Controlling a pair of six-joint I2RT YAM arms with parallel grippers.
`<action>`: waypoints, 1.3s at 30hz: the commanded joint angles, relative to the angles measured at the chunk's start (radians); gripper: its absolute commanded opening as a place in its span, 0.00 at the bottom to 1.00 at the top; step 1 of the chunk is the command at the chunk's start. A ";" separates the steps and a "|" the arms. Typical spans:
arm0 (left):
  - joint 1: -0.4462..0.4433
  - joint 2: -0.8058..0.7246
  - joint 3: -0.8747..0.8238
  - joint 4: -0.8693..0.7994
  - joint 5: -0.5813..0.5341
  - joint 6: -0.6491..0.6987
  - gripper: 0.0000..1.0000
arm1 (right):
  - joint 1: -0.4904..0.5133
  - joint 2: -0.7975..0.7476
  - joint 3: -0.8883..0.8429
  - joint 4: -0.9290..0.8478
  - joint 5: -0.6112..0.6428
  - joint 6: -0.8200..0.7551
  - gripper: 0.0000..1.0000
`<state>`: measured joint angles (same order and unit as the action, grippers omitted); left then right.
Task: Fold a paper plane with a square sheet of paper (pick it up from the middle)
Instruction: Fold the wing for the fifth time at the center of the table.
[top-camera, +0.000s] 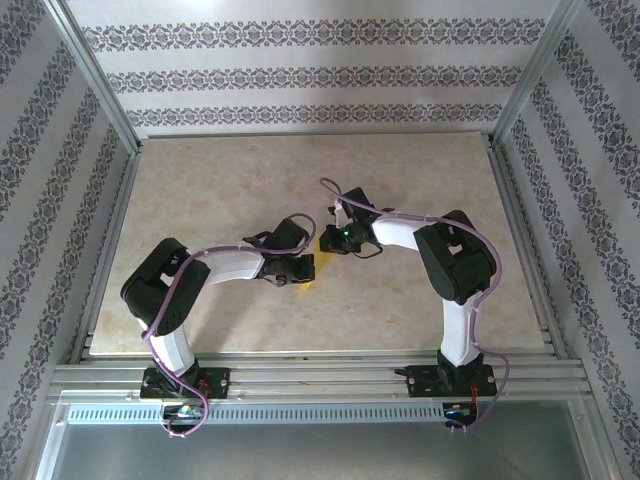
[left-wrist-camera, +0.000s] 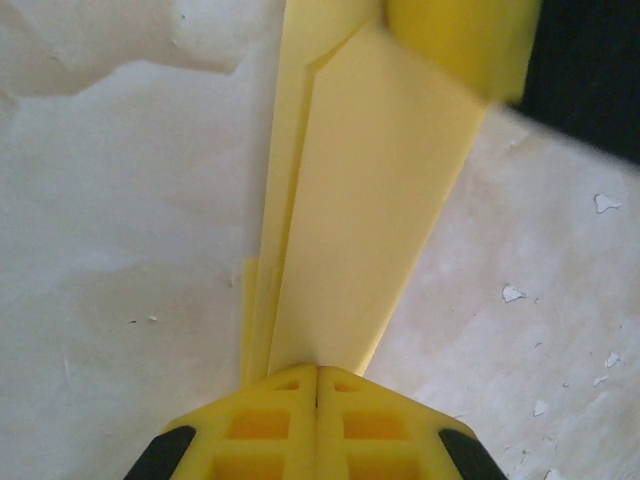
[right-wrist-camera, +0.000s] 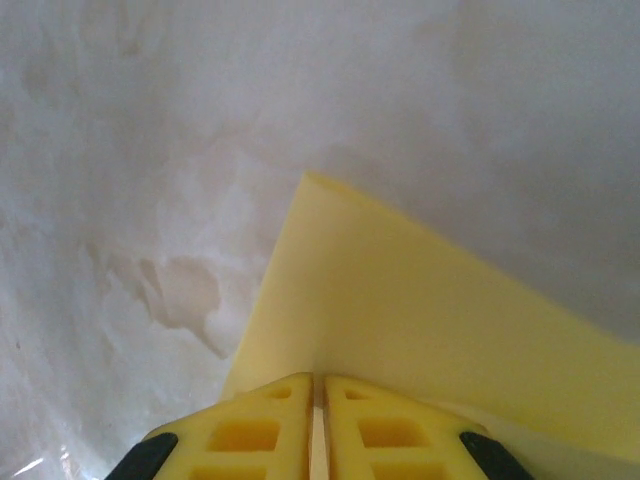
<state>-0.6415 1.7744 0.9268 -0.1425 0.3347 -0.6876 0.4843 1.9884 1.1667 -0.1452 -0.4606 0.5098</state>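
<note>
Top external view: both arms reach in from their bases on the near rail and meet near the middle of the pale, marbled table (top-camera: 200, 200). The left gripper (top-camera: 303, 280) and the right gripper (top-camera: 330, 243) sit close together, and the paper plane (top-camera: 312, 265) shows as a small yellow sliver running between them. A green light (top-camera: 346, 237) glows on the right wrist. From this height I cannot tell how the fingers stand, nor whether the paper lies on the table or is held just above it.

Left wrist view: the left gripper (left-wrist-camera: 317, 385) has its two yellow fingers (left-wrist-camera: 260, 430) pressed together, pinching the narrow end of the paper plane (left-wrist-camera: 370, 200). The paper stretches away from them as a long, layered strip (one fold edge steps out along its left side), widening toward the top of the frame. There a blurred yellow finger of the right gripper (left-wrist-camera: 460, 40) lies against its far end, with the gripper's black body behind it. The mottled tabletop (left-wrist-camera: 110, 250) lies below.

Right wrist view: the right gripper (right-wrist-camera: 318, 385) has its fingers (right-wrist-camera: 250, 435) slightly open, with the edge of the paper plane (right-wrist-camera: 420, 310) between them, not yet gripped. The sheet fans out up and to the right, ending in one corner over the table (right-wrist-camera: 200, 150)
</note>
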 joint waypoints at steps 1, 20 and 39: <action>-0.005 0.056 -0.029 -0.187 -0.060 0.023 0.00 | -0.045 0.010 0.036 0.003 0.027 -0.053 0.15; -0.005 0.059 -0.003 -0.215 -0.067 0.026 0.00 | 0.091 -0.114 -0.158 0.085 0.010 -0.002 0.13; -0.020 0.138 -0.041 -0.330 -0.107 0.089 0.00 | -0.123 -0.013 -0.103 0.095 0.010 -0.034 0.10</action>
<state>-0.6422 1.8088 0.9749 -0.2050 0.3237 -0.6384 0.4274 1.9408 1.0370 -0.0521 -0.5774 0.4973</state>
